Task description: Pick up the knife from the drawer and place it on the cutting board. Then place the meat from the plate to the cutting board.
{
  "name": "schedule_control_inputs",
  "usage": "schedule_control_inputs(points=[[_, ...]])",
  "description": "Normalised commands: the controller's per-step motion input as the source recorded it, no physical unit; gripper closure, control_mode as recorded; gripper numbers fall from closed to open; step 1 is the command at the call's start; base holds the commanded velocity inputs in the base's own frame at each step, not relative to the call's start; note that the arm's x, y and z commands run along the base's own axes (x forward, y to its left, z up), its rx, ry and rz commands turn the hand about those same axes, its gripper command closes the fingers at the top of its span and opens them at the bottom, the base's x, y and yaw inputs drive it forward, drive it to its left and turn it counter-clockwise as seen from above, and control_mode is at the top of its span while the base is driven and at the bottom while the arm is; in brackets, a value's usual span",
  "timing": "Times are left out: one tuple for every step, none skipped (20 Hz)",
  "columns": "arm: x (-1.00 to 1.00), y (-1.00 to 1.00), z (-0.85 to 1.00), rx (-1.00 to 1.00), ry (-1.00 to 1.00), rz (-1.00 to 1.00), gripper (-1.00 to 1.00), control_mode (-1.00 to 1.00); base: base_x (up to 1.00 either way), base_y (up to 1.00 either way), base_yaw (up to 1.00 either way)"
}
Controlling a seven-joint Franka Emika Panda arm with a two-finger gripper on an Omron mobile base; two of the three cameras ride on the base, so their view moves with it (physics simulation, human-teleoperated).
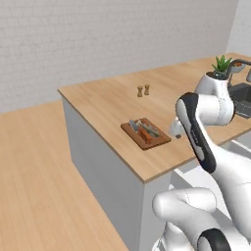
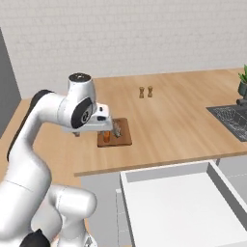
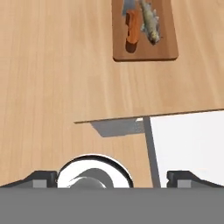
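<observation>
The dark brown cutting board [image 3: 164, 43] lies on the counter. The knife [image 3: 133, 27], with its orange-brown handle, rests on it. Beside the knife lies the meat [image 3: 149, 24], a grey fish-like piece. The same board [image 1: 154, 142] [image 2: 126, 137] shows in both base views. My gripper [image 3: 113, 178] [image 2: 94, 129] hovers open and empty over the near counter edge, short of the board. The white round thing below it is my own base. The drawer [image 2: 178, 202] [image 3: 188, 144] stands pulled out, its white inside bare.
Two small shakers [image 1: 143, 90] [image 2: 145, 91] stand further back on the counter. A dark sink [image 2: 231, 120] and a potted plant [image 1: 221, 66] are at the far right. Bare wood [image 3: 57, 65] surrounds the board.
</observation>
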Motion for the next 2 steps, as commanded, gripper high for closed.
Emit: schedule_control_inputs(points=[[-0.45,0.11,0.45,0.01,0.00,-0.05,-1.00,-1.00,0.00,0.00,0.00],[-0.46,0.15,0.46,0.01,0.00,-0.07,-1.00,-1.00,0.00,0.00,0.00]])
